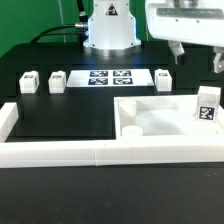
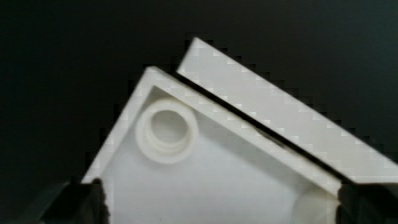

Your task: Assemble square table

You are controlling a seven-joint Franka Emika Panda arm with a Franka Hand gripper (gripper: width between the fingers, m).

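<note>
Hovering over the square top (image 1: 165, 122), the hand (image 1: 197, 56) gapes wide near one leg block (image 1: 207, 106).

A black table (image 1: 60, 115) fills most of the scene, matte under soft, even light. A low white border wall (image 1: 100, 152) runs across it, well in from its near edge, and up the exterior view's left side. Behind the table stands a green backdrop (image 1: 18, 30). The marker board (image 1: 107, 77) lies flat toward the back.

The top (image 1: 165, 115) lies on the black desk (image 1: 60, 115) at the exterior view's right, against the wall (image 1: 50, 152). One leg (image 1: 207, 106) stands at its right edge. Three more legs (image 1: 57, 79) flank the marker board (image 1: 108, 76). The hand (image 1: 197, 55) hangs open.
</note>
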